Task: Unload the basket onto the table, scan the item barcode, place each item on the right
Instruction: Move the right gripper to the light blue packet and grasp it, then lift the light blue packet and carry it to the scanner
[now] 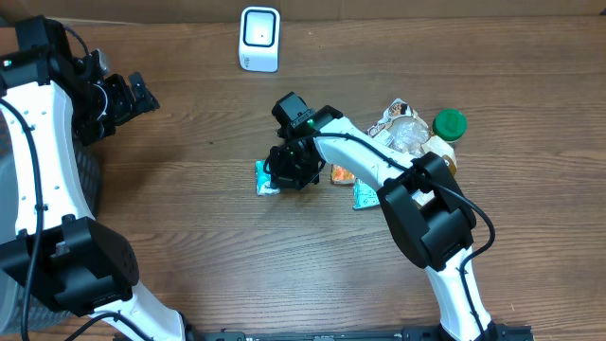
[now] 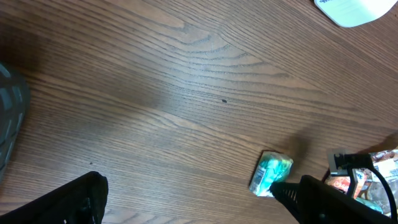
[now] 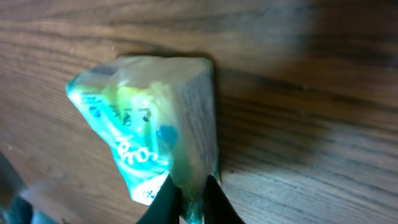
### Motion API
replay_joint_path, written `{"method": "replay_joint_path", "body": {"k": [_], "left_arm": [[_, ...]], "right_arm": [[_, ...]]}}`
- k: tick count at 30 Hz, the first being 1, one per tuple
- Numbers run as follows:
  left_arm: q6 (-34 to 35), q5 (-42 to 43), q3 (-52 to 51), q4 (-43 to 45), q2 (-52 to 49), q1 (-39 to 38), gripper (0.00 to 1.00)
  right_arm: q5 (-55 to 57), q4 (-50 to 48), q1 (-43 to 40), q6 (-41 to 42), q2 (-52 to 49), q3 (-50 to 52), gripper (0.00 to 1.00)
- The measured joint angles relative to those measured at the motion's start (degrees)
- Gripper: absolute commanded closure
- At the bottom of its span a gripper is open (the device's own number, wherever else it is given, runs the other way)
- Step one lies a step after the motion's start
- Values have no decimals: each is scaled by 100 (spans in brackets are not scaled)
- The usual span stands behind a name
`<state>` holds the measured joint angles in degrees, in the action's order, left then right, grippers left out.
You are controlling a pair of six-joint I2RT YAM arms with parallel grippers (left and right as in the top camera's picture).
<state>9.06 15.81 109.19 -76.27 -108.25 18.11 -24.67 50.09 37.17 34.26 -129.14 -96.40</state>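
Observation:
A teal and white snack packet (image 1: 266,177) lies on the wooden table near the middle; the left wrist view shows the same packet (image 2: 270,172) too. My right gripper (image 1: 295,170) is down on it, and in the right wrist view its two dark fingers (image 3: 189,199) are pinched shut on the packet's (image 3: 149,124) sealed edge. My left gripper (image 1: 128,95) hovers open at the far left, well away from the packet, with nothing between its fingers (image 2: 68,202). The white barcode scanner (image 1: 259,38) stands at the table's back edge.
A pile of other items lies right of the packet: an orange packet (image 1: 342,174), another teal packet (image 1: 364,195), a clear bag of snacks (image 1: 402,128) and a green-capped bottle (image 1: 449,126). A grey basket (image 2: 9,118) sits at the far left.

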Motion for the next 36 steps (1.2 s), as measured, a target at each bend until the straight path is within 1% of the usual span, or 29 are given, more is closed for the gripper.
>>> {"method": "replay_joint_path", "body": {"k": [4, 7, 11, 12, 14, 17, 19, 22, 24, 29, 33, 36], "left_arm": [[0, 0, 0, 0, 0, 0, 0], [0, 2, 0, 0, 0, 0, 0], [0, 2, 0, 2, 0, -2, 0], [0, 0, 0, -2, 0, -2, 0], [0, 2, 0, 0, 0, 0, 0], [0, 0, 0, 0, 0, 0, 0], [0, 2, 0, 0, 0, 0, 0], [0, 0, 0, 0, 0, 0, 0], [0, 0, 0, 0, 0, 0, 0], [0, 2, 0, -2, 0, 0, 0], [0, 0, 0, 0, 0, -2, 0], [0, 2, 0, 0, 0, -2, 0]], "right_arm": [[-79, 22, -7, -299, 26, 15, 96], [-358, 52, -61, -621, 109, 46, 96], [-1532, -245, -400, -1071, 767, 87, 96], [-1759, -321, -492, -1113, 935, 87, 96], [-2586, -555, -802, -1200, 1423, 87, 96], [-3646, -774, -1217, -1266, 1867, 76, 96], [-4334, -892, -1456, -1290, 1939, 72, 96], [-4918, -984, -1687, -1311, 1904, 72, 96], [-5425, -1276, -1840, -1318, 1897, 74, 96], [-6076, -1447, -2149, -1110, 1897, 74, 96], [-6264, -1451, -2393, -944, 1897, 74, 96], [-6297, -1447, -2400, -896, 1897, 74, 96]]}}
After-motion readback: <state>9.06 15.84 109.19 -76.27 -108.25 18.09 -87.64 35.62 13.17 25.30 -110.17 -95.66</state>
